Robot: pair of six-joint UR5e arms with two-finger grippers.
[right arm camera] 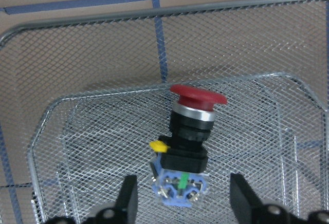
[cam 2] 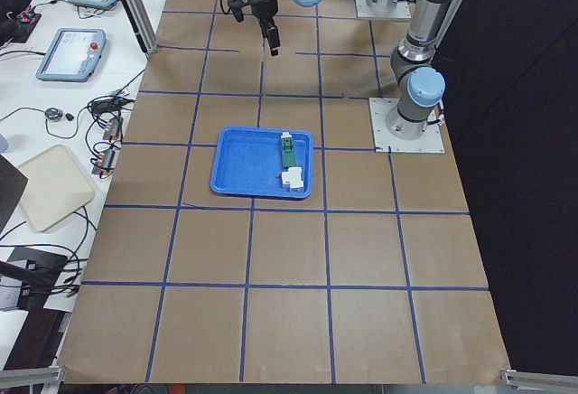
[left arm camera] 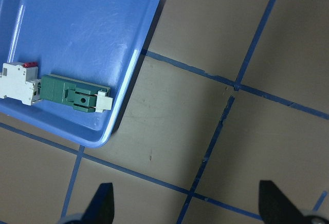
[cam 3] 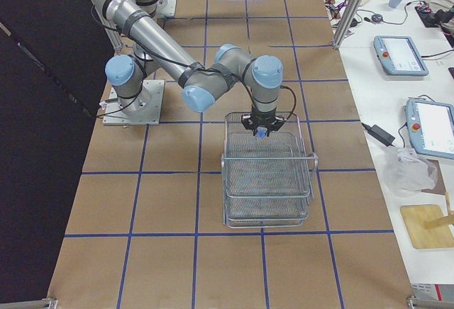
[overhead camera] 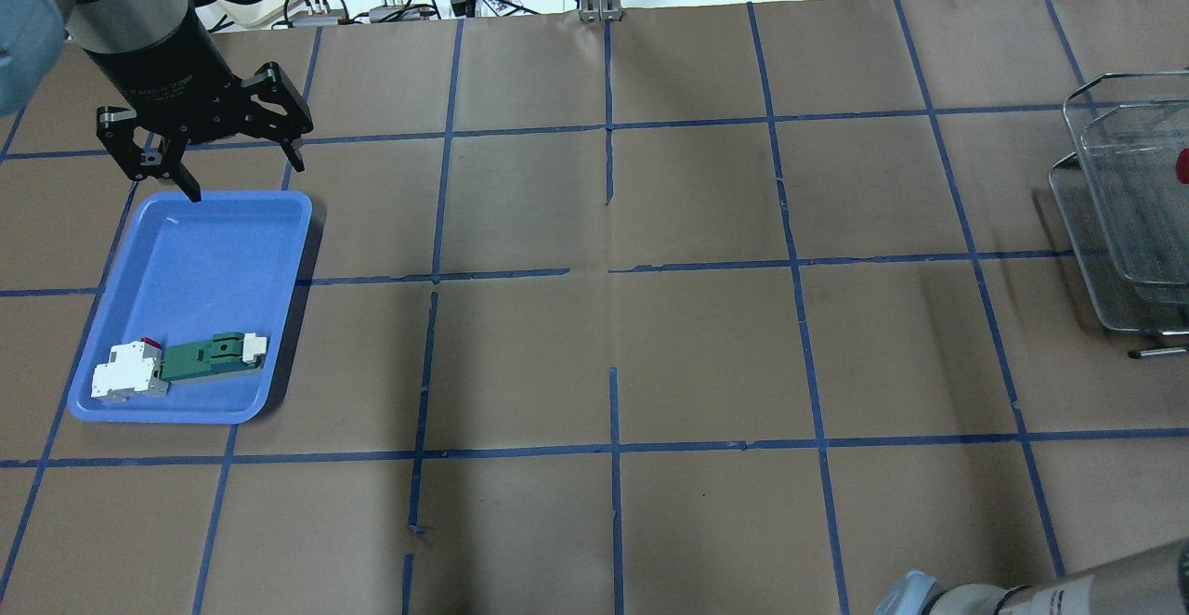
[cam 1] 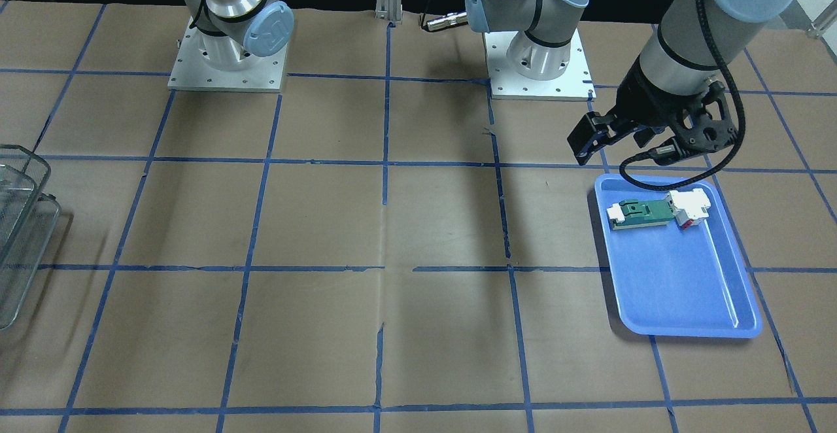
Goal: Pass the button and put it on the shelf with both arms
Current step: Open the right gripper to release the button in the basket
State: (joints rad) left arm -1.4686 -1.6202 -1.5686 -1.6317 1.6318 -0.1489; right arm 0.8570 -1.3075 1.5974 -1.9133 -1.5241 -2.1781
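Button (right arm camera: 187,147) sits in a shelf (right arm camera: 46,116) tray. We see our right hand (right arm camera: 184,196) half open around it, not touching. Left hand (overhead camera: 246,181) gapes wide.

Shelf (right arm camera: 92,64): bright silvery wire mesh with smooth, rounded metal rims. Button (right arm camera: 191,131): glossy red plastic cap, polished metal ring, matt black collar. Bench (overhead camera: 706,346): matt brown paper, faintly creased, gridded with blue tape (overhead camera: 520,273). Tray (overhead camera: 214,253), left of overhead view: smooth, glossy blue plastic. Left arm (cam 1: 680,34): satin grey metal tube, light-blue cap.
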